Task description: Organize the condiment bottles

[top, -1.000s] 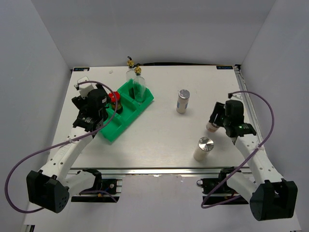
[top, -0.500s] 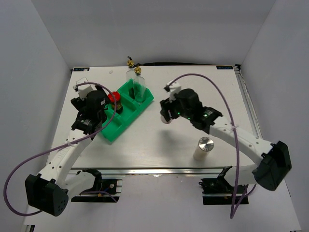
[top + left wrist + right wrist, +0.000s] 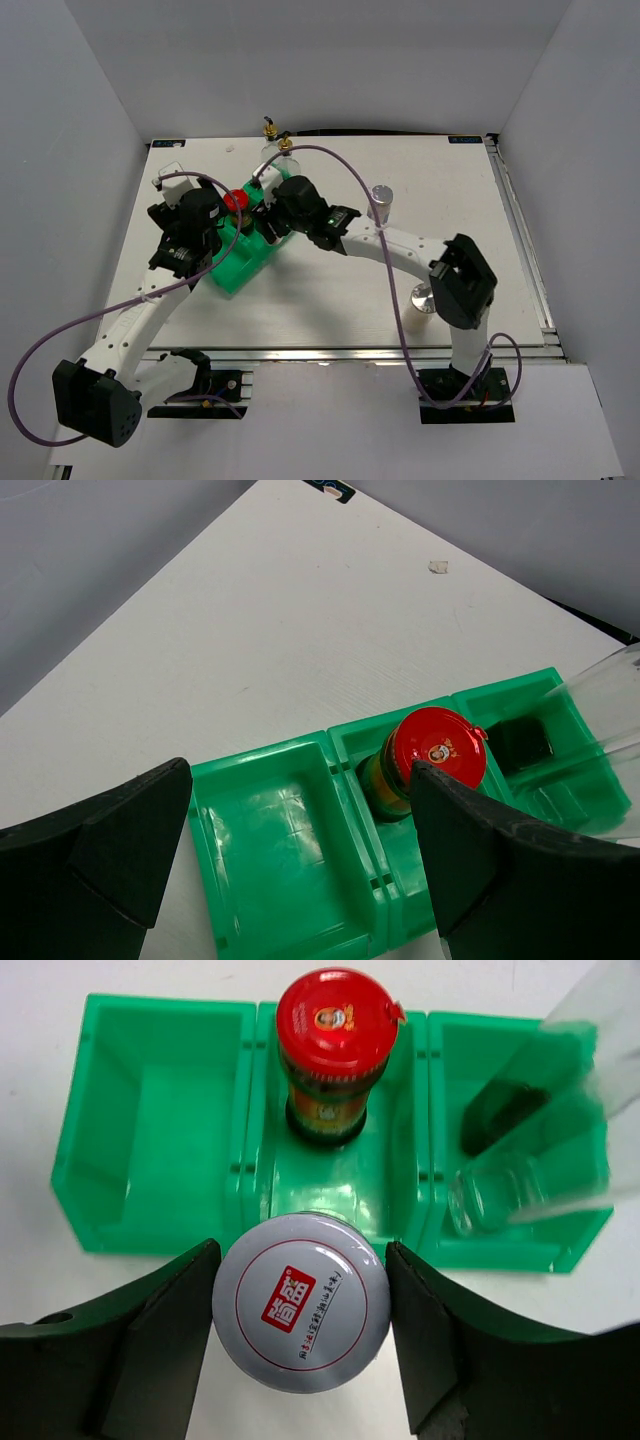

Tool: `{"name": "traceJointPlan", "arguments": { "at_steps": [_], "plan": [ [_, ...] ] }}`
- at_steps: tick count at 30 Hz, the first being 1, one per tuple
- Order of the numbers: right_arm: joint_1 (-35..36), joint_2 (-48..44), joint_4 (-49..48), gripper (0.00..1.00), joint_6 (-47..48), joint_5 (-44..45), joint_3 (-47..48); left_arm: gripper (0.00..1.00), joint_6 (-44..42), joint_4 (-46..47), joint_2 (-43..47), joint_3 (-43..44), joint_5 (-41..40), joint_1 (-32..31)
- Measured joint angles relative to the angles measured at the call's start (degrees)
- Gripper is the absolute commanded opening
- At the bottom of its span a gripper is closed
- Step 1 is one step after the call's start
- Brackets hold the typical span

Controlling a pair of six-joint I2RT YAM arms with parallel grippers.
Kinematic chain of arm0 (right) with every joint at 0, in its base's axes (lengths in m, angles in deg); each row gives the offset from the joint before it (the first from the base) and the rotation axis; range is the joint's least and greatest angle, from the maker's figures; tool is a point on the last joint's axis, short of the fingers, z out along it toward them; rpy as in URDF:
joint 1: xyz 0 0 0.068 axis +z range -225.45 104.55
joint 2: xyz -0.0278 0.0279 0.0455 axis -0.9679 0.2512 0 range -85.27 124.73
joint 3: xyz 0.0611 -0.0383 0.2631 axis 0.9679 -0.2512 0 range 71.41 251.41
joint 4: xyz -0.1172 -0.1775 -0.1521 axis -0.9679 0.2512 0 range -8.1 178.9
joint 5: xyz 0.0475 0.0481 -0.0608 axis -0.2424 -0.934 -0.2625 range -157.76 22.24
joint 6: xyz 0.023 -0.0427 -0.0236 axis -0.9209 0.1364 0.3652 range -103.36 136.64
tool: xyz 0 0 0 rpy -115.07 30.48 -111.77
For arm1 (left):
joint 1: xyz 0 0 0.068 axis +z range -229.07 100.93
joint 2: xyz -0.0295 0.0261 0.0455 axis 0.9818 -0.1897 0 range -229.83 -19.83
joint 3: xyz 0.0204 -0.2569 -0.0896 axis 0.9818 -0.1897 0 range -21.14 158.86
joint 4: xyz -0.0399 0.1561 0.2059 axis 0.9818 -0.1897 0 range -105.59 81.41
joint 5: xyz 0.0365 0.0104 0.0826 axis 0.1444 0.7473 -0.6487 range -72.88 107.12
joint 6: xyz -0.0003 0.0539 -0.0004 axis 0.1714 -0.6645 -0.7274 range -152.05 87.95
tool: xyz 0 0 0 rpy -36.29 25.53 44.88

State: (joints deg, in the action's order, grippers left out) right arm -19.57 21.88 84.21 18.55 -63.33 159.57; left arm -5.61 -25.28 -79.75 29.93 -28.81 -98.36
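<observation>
Swung leftward, right arm (image 3: 390, 240) stretches over green tray (image 3: 150, 1110), right fingers (image 3: 150, 1350) clamping white-lidded jar (image 3: 300, 1315); left fingers (image 3: 110, 850) hover wide, empty.

The green tray (image 3: 150, 1110) is glossy moulded plastic, catching highlights. The red lid (image 3: 335, 1010) shines too; the white-lidded jar (image 3: 300, 1300) has a smooth satin top. At right, the bottle (image 3: 530, 1150) is clear glass. The tabletop (image 3: 300, 610) is matt white and faintly grained, the fingers (image 3: 150, 1350) dull black plastic. The shaker cap (image 3: 381, 193) looks like bright metal.

Plain grey walls (image 3: 330, 60) on three sides, white table (image 3: 330, 305), metal rail (image 3: 330, 353) along its near edge, even light
</observation>
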Motion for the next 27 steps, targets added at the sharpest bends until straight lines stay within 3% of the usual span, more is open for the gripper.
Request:
{"name": "traceJointPlan", "arguments": {
  "at_steps": [9,27],
  "plan": [
    [0.02,11.91,-5.38,0.0,0.09,4.44,7.28,0.98,0.07,-0.02,-0.02,0.0,-0.26,0.0],
    [0.02,19.98,-13.05,0.0,0.22,7.3,12.5,0.98,0.04,0.11,-0.02,-0.02,-0.04,0.0]
  ]
}}
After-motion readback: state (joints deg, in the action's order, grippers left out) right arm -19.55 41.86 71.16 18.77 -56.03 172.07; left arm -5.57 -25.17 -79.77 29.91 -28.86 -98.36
